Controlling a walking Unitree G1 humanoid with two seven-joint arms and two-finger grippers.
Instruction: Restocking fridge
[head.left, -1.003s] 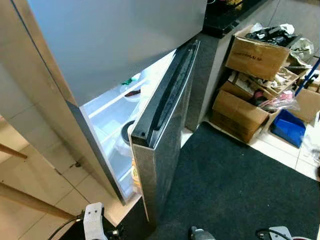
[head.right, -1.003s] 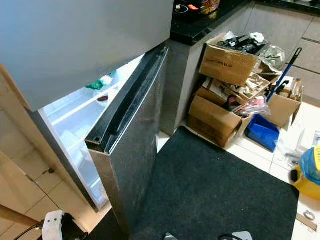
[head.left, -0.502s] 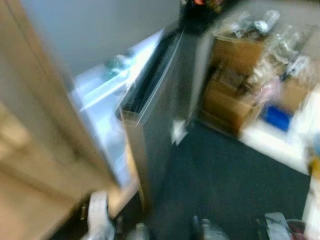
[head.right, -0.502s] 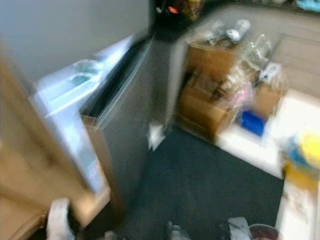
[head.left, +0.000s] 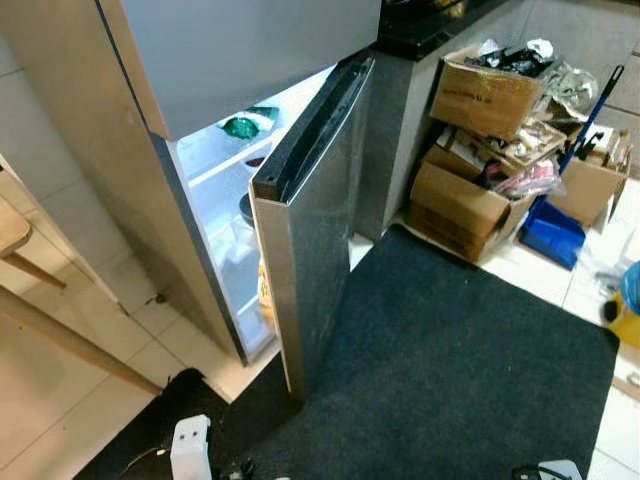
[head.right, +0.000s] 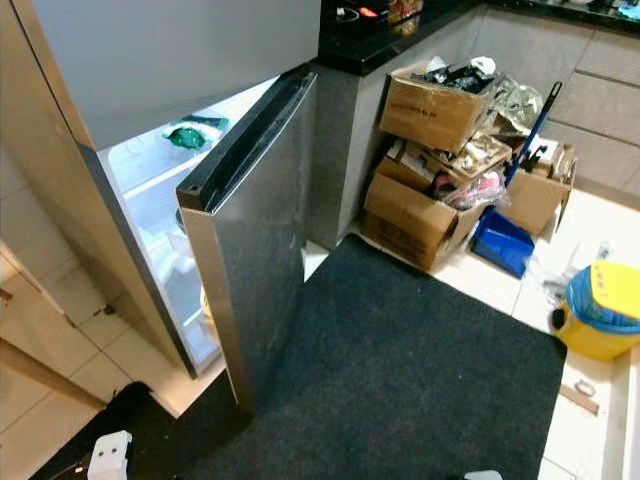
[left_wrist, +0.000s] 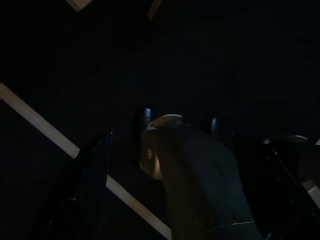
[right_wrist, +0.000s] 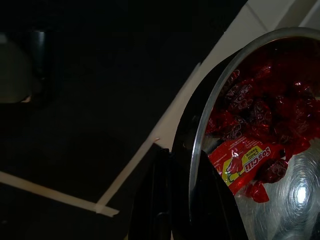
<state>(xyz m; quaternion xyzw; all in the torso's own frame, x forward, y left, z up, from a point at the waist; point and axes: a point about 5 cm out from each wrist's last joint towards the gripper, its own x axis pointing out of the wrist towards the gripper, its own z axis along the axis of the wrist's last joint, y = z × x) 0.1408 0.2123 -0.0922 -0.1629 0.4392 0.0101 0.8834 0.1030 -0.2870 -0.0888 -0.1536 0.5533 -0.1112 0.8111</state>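
Right gripper (right_wrist: 175, 200): its 2 black fingers are closed on the rim of a steel bowl (right_wrist: 200, 130), 1 finger on each side of the rim. The bowl holds red sweets (right_wrist: 260, 120) and a red sachet (right_wrist: 240, 162). Below it lie dark mat and pale floor tile.

Left gripper (left_wrist: 170, 170): the view is very dark; fingers stand at either side of the frame with a wide gap between them, so the gripper is spread apart and holds nothing. A rounded dark part of the robot sits in that gap.

Fridge (head.left: 230, 60): upper door closed; lower door (head.left: 320, 220) stands ajar, edge toward the camera. Inside, white shelves are lit, with a green item (head.left: 242, 126) on the top shelf and a dark-rimmed pot (head.left: 246, 208) lower down.

Floor: a dark mat (head.left: 450, 360) lies in front of the fridge on pale tiles.

Room: a dark-topped kitchen counter (head.right: 400, 35) adjoins the fridge. Beside it stand stacked cardboard boxes (head.left: 470, 200) full of clutter, a blue bin (head.left: 552, 232), a blue-handled mop (head.left: 590, 110) and a yellow-and-blue container (head.right: 600, 310).
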